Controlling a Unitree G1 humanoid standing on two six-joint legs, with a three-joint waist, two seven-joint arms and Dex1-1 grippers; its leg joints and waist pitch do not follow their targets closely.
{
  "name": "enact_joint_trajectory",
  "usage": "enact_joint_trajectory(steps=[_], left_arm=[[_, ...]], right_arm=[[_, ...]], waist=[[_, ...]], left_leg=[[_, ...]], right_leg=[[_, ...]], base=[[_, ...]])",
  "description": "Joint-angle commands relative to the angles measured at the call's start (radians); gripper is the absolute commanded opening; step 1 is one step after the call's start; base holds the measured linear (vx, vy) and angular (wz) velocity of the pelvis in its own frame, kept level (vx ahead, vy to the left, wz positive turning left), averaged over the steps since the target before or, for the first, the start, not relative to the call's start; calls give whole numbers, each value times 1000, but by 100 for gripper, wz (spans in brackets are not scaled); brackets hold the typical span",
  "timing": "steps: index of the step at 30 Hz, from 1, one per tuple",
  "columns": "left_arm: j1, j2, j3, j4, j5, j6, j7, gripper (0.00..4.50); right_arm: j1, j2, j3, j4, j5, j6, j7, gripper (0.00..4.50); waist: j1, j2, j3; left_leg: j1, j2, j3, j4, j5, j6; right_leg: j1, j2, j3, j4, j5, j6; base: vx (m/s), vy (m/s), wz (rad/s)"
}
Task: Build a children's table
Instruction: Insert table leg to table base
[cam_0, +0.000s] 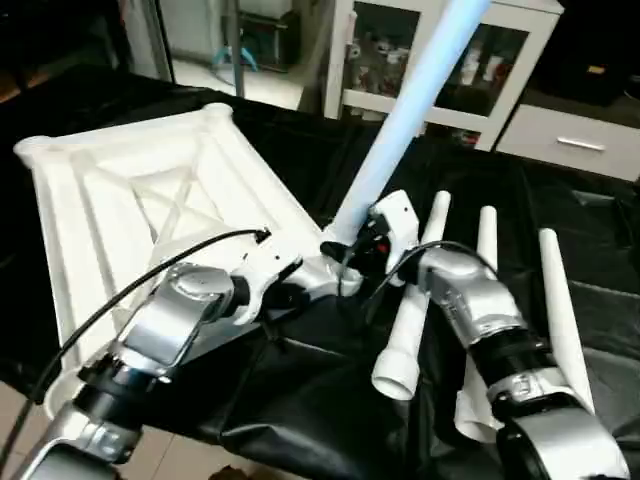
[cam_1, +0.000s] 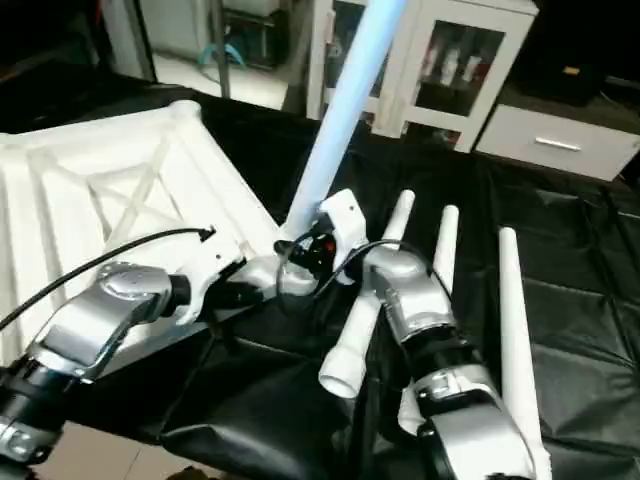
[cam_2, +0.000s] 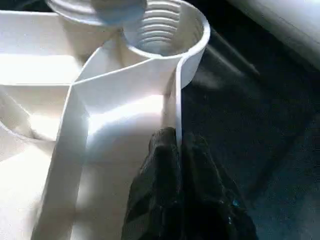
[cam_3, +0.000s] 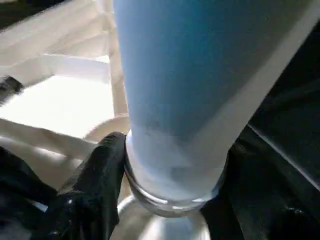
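Tabletop lies upside down on the black-covered counter, X-ribbed underside facing up, toward my left. My left hand is clenched on the thin rim wall of the top just beside its near corner socket; in the left wrist view the two black fingers pinch that wall from both sides. My right hand is grasping one leg near its wide end, a black finger pressed against the tube; the leg stands tilted, rising up and away from the corner socket, its lower end right at the socket mouth. I cannot tell whether it is seated. Three more legs lie side by side on the counter to the right of the top, wide ends toward me, beside my right forearm.
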Motion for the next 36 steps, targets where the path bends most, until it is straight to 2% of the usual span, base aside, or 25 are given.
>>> enact_joint_trajectory(steps=[1,3,4,6,9,10,11,12,14,17,20,21,23,24,26,27,28,30,31,32,33,34,36], left_arm=[[8,17,-30,-60,-18,-57,-64,0],[29,53,-44,-80,-15,-89,-97,0],[38,66,-47,-86,-10,-121,-107,0],[44,62,-37,-87,-13,-147,-103,0],[42,56,-27,-82,-4,-167,-78,0],[39,49,-16,-77,-8,-164,-68,0],[36,44,-6,-75,-17,-160,-63,0],[36,44,-6,-75,-17,-160,-63,45],[28,33,40,-81,-64,-163,-72,56],[29,40,59,-92,-87,-185,-90,76],[27,45,129,-128,-176,-169,-138,107],[27,45,129,-128,-176,-169,-138,113],[17,54,181,-155,-241,-127,-170,137],[16,55,184,-157,-245,-125,-172,147],[1,56,234,-179,-318,-90,-191,155],[-1,54,237,-179,-323,-88,-191,163],[-34,17,271,-173,-366,-79,-162,176],[-71,-30,282,-152,-368,-90,-114,197],[-84,-47,280,-140,-362,-92,-94,202],[-93,-60,274,-127,-355,-97,-82,209],[-106,-79,271,-111,-350,-99,-65,221],[-121,-101,266,-88,-340,-103,-44,238],[-147,-132,242,-40,-306,-127,-14,243]], right_arm=[[-5,-38,-21,-62,53,43,71,269],[0,-72,-40,-108,107,104,143,269],[4,-95,-53,-133,143,156,187,269],[17,-131,-64,-156,183,214,248,269],[22,-149,-72,-161,195,229,270,269],[24,-153,-76,-165,196,233,272,269],[26,-157,-77,-172,199,240,273,269],[26,-157,-77,-172,199,240,273,269],[30,-175,-77,-203,217,273,283,269],[37,-185,-70,-230,224,292,294,269],[45,-210,-41,-246,189,272,310,269],[45,-210,-41,-246,189,272,310,269],[45,-225,-23,-245,158,245,318,269],[45,-226,-22,-246,157,245,317,269],[49,-247,9,-271,131,233,321,269],[49,-249,12,-273,130,233,322,269],[52,-268,53,-306,107,224,340,269],[53,-278,88,-332,86,214,351,269],[53,-281,102,-342,78,211,354,269],[53,-282,114,-353,72,208,358,269],[54,-281,126,-369,69,212,366,269],[56,-280,140,-389,67,217,376,269],[59,-275,160,-427,75,233,390,269]], waist=[[-3,12,-68],[-2,13,-67],[-1,7,-65],[2,9,-64],[4,8,-62],[4,2,-64],[4,3,-64],[5,3,-65],[5,6,-69],[5,2,-69],[0,1,-66],[-3,1,-64],[-4,0,-63],[-3,0,-63],[-4,1,-62],[-4,1,-62],[-3,1,-62],[3,0,-64],[3,-3,-64],[2,-2,-63],[2,-5,-65],[1,-6,-65],[2,-6,-65]], left_leg=[[7,36,-6,-82,-106,27],[8,38,-6,-82,-106,31],[10,37,-3,-82,-107,35],[10,36,-3,-82,-113,34],[8,38,-6,-84,-141,17],[9,37,-4,-83,-134,14],[8,37,-5,-83,-129,14],[8,37,-5,-82,-123,14],[6,36,-6,-80,-90,17],[3,35,-6,-79,-74,24],[4,35,-5,-79,-99,21],[2,34,-5,-81,-109,16],[3,33,-5,-80,-125,11],[4,33,-4,-79,-124,7],[5,32,-4,-80,-124,9],[5,32,-4,-79,-121,8],[5,32,-4,-80,-121,6],[9,34,-2,-76,-109,11],[3,34,-4,-78,-106,17],[2,34,-5,-78,-109,17],[2,34,-6,-76,-101,20],[0,33,-6,-76,-97,23],[1,31,-5,-75,-89,29]], right_leg=[[66,-76,47,-61,-112,-231],[65,-75,47,-61,-116,-224],[62,-72,46,-64,-123,-220],[61,-73,47,-65,-141,-219],[62,-79,47,-72,-209,-206],[62,-79,47,-72,-213,-202],[62,-79,47,-71,-214,-202],[62,-80,47,-72,-211,-201],[64,-78,45,-66,-172,-206],[67,-77,44,-62,-131,-220],[65,-79,44,-66,-175,-217],[65,-78,44,-69,-200,-213],[64,-78,44,-72,-232,-204],[64,-78,45,-71,-235,-203],[61,-76,45,-73,-247,-196],[61,-74,44,-71,-238,-199],[62,-74,44,-70,-233,-201],[60,-73,44,-69,-202,-205],[66,-75,44,-68,-192,-209],[66,-75,44,-69,-197,-204],[69,-77,45,-68,-192,-198],[70,-76,45,-68,-191,-196],[68,-74,45,-72,-195,-185]], base=[[0,0,0],[0,0,0],[0,0,0],[0,0,0],[0,0,0],[0,0,0],[0,0,0],[0,0,0],[0,0,0],[0,0,0],[0,0,0],[0,0,0],[0,0,0],[0,0,0],[0,0,0],[0,0,0],[0,0,0],[0,0,0],[0,0,0],[0,0,0],[0,0,0],[0,0,0],[0,0,0]])
